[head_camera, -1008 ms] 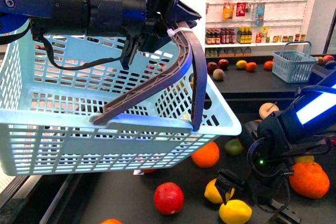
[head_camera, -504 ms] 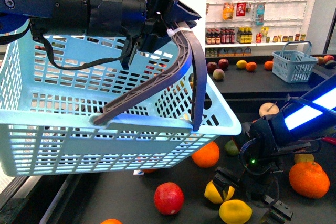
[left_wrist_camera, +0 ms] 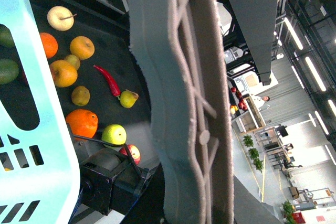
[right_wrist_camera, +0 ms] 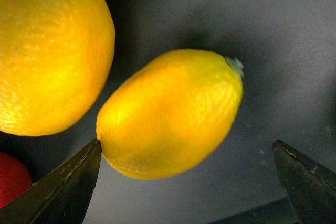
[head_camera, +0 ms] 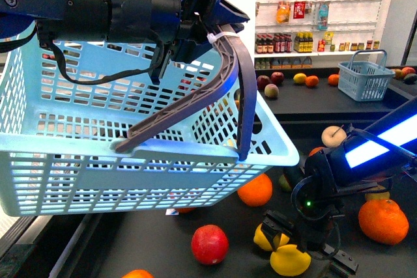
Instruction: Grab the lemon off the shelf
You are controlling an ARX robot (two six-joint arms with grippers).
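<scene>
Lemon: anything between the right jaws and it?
Nothing visible. In the right wrist view the lemon lies on the bare shelf, with the right gripper jaws open, one on each side. A rounder yellow fruit sits close beside it, not in the gap.

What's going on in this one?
The left tool grips the handle of a pale blue basket, holding it raised over the black shelf. The right tool is down at the shelf, open, with a finger on either side of the lemon, which lies beside a bigger yellow-orange fruit. The lemon is not yet gripped.
</scene>
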